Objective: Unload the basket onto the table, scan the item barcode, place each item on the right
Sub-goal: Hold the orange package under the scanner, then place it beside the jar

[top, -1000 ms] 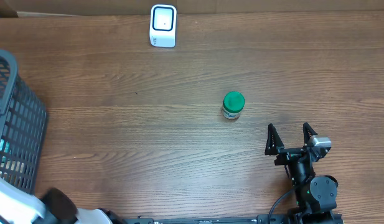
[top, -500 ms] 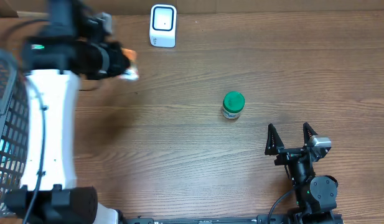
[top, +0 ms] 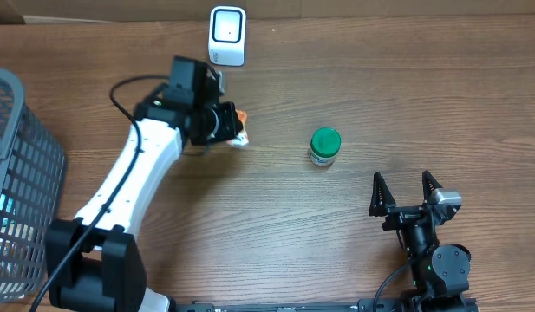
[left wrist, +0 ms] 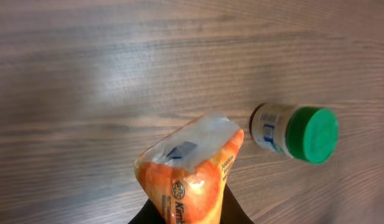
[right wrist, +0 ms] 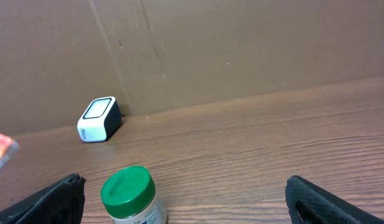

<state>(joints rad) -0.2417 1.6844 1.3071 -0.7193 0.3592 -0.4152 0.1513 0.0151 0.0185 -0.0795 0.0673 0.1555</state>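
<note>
Firmly clenched in the left gripper, the orange packet is held over the counter. A green-lidded jar stands to that gripper's right, and the white scanner sits beyond it. Farther right, the right gripper gapes, released.

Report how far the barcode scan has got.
Done: the left gripper is shut on an orange packet, held over the table. In hand: the packet hangs to the left of the green-lidded jar, not yet in front of the scanner. Left: present its barcode to the scanner. The jar stands untouched; the right gripper is open, apart from it, holding nothing.
</note>
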